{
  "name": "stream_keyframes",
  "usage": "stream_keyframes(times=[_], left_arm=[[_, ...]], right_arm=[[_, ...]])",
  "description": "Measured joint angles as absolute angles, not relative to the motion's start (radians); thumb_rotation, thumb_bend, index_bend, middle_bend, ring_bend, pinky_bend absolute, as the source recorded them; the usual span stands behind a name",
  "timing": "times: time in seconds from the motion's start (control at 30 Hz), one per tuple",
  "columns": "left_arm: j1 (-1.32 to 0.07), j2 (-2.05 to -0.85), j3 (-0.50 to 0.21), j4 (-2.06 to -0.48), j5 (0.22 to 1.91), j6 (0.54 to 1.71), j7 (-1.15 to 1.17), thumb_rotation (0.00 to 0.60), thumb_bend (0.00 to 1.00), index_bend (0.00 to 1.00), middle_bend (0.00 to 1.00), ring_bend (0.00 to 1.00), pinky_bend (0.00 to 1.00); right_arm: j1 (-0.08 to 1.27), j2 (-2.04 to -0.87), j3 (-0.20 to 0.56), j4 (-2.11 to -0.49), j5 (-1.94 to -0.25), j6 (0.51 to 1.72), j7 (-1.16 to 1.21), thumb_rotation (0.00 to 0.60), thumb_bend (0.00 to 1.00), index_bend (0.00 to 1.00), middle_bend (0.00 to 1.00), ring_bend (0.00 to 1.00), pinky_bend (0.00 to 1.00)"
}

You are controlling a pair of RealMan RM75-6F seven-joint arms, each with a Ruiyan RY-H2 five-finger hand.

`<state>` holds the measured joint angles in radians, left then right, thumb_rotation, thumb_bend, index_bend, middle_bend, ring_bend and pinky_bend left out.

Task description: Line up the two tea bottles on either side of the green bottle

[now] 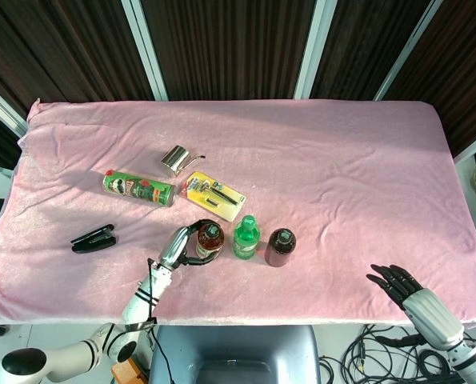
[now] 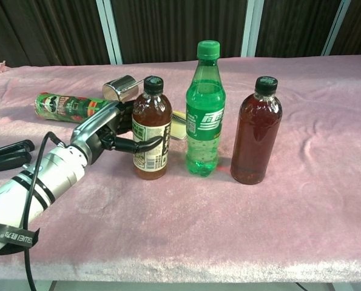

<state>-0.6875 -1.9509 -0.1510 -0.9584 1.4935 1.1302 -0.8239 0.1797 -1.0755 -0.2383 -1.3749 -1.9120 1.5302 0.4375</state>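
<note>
The green bottle [image 2: 205, 109] [image 1: 246, 237] stands upright near the table's front edge. A dark tea bottle [image 2: 255, 131] [image 1: 280, 246] stands just to its right. An amber tea bottle [image 2: 151, 128] [image 1: 209, 241] with a white label stands upright just left of the green one, with a small gap between them. My left hand [image 2: 105, 137] [image 1: 176, 247] grips this amber bottle, fingers wrapped round its lower body. My right hand [image 1: 411, 294] hovers off the table's front right corner, fingers spread and holding nothing; the chest view does not show it.
Behind the bottles lie a green chip can [image 1: 138, 188] [image 2: 64, 104], a metal cup [image 1: 175, 159] [image 2: 120, 88] and a yellow blister pack [image 1: 213, 195]. A black stapler [image 1: 93, 238] [image 2: 8, 156] lies at the left. Pink cloth [image 1: 350, 168] covers the table.
</note>
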Motion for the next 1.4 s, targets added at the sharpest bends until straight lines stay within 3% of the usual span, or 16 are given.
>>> stream_keyframes(times=[0.37,0.63,0.87,1.03,1.23,1.4], left_arm=[[-0.689,-1.945,-0.137,-0.951,1.500,1.126,-0.863,0.600,0.41,0.26,0.25,0.11,0.10],[-0.686,-1.928,-0.128,-0.960,1.498,1.110,-0.889,0.600,0.37,0.04,0.08,0.00,0.01],[-0.662,-1.921,-0.115,-0.970,1.522,1.187,-0.869,0.600,0.32,0.00,0.00,0.00,0.00],[-0.614,-1.868,-0.079,-0.976,1.564,1.287,-0.815,0.600,0.31,0.00,0.00,0.00,0.00],[-0.499,-1.676,-0.015,-1.009,1.599,1.422,-0.585,0.600,0.31,0.00,0.00,0.00,0.00],[-0.375,-1.380,0.050,-1.245,1.553,1.451,-0.268,0.600,0.31,0.00,0.00,0.00,0.00]], right_arm=[[0.180,-1.075,-0.239,-1.379,-1.910,1.522,0.432,0.600,0.17,0.00,0.00,0.00,0.12],[0.179,-1.071,-0.240,-1.387,-1.909,1.516,0.421,0.600,0.17,0.00,0.00,0.00,0.12],[0.173,-1.065,-0.238,-1.391,-1.900,1.520,0.414,0.600,0.18,0.00,0.00,0.00,0.12],[0.159,-1.052,-0.230,-1.401,-1.882,1.537,0.401,0.600,0.17,0.00,0.00,0.00,0.12],[0.130,-1.044,-0.202,-1.418,-1.808,1.546,0.339,0.600,0.18,0.00,0.00,0.00,0.08],[0.105,-1.059,-0.153,-1.450,-1.703,1.533,0.175,0.600,0.18,0.00,0.00,0.00,0.01]])
